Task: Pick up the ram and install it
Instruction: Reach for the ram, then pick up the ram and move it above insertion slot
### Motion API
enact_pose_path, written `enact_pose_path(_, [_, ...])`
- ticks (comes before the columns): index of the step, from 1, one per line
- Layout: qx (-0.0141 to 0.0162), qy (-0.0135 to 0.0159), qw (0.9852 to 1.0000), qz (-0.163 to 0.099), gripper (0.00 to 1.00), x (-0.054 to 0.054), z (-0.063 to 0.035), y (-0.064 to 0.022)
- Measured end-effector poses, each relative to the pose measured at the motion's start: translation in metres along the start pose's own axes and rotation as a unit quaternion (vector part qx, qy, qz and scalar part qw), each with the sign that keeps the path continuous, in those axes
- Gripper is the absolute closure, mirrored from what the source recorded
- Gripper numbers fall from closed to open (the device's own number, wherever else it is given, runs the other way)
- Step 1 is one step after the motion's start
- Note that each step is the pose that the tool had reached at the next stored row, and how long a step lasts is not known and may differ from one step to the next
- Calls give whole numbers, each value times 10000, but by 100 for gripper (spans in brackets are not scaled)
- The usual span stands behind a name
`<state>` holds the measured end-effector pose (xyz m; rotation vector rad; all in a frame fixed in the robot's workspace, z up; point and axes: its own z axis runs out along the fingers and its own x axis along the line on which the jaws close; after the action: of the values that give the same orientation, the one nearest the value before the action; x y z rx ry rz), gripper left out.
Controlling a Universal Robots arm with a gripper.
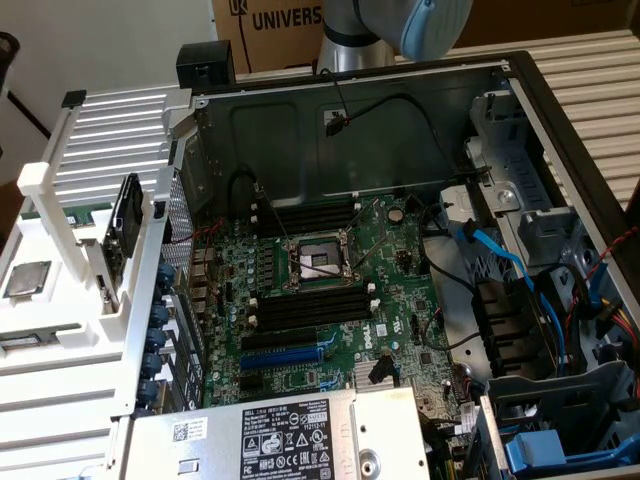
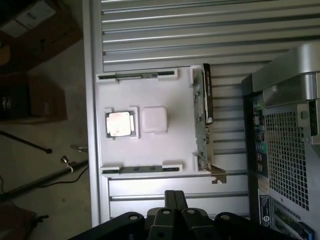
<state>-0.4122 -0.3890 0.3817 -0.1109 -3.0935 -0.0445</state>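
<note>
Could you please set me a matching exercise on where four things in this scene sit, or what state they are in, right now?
Things:
1. processor chip
2. blue slot
3. blue cable
4. gripper

Places or states:
A. shut, holding nothing
B. in a recess of the white tray
C. mounted on the motherboard
D. beside the motherboard, toward the exterior view's right

Pairs: 1-B, 2-C, 3-D, 4-A
</note>
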Motion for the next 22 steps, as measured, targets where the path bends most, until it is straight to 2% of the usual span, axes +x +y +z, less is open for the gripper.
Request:
enact_pose_path(2, [20, -1, 10000, -3, 90, 36, 20, 51])
enact_pose_path(6, [37, -1, 10000, -9, 90, 151, 55, 125])
enact_pose_path(15, [39, -1, 10000, -27, 90, 460, 79, 146])
enact_pose_path(22, [40, -1, 10000, -31, 90, 480, 81, 146])
